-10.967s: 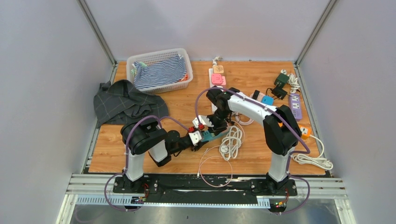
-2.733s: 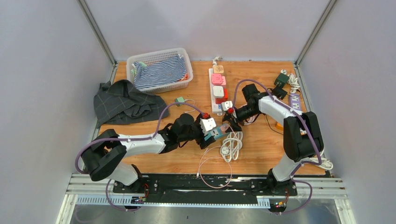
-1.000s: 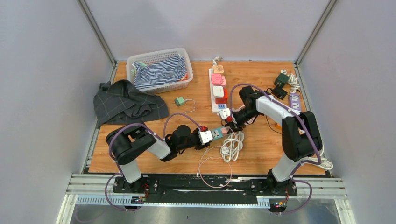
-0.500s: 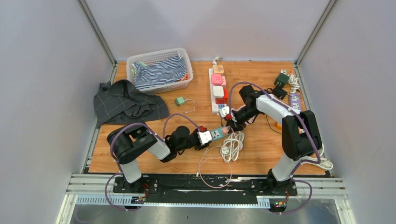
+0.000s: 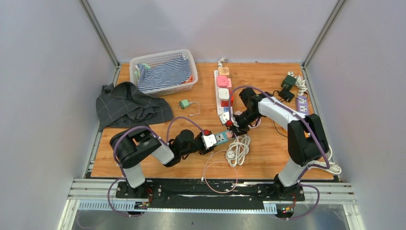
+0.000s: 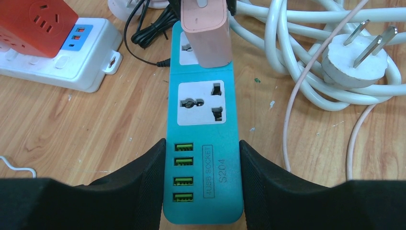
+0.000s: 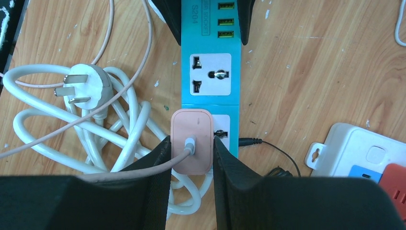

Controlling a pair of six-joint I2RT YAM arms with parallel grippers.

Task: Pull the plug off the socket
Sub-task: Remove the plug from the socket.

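Note:
A teal socket strip (image 6: 203, 143) with green USB ports lies on the wooden table. My left gripper (image 6: 202, 187) is shut on its near end, one finger on each long side. A pink plug (image 7: 191, 139) with a beige cable stands over the strip's far outlet, and its prongs are hidden. My right gripper (image 7: 191, 158) is shut on the pink plug, with the pads pressed on both of its sides. In the top view the strip (image 5: 221, 138) sits at the table's middle between the left gripper (image 5: 210, 140) and the right gripper (image 5: 230, 123).
A coiled white cable with a three-pin plug (image 7: 85, 88) lies beside the strip. A white power strip (image 5: 222, 93) with red and pink adapters lies behind. A basket (image 5: 164, 72), a grey garment (image 5: 127, 105), a small green charger (image 5: 184, 103) and black adapters (image 5: 287, 88) sit farther off.
The right arm's wrist has shifted a little to the left over the plug. The left arm and the teal strip have stayed put.

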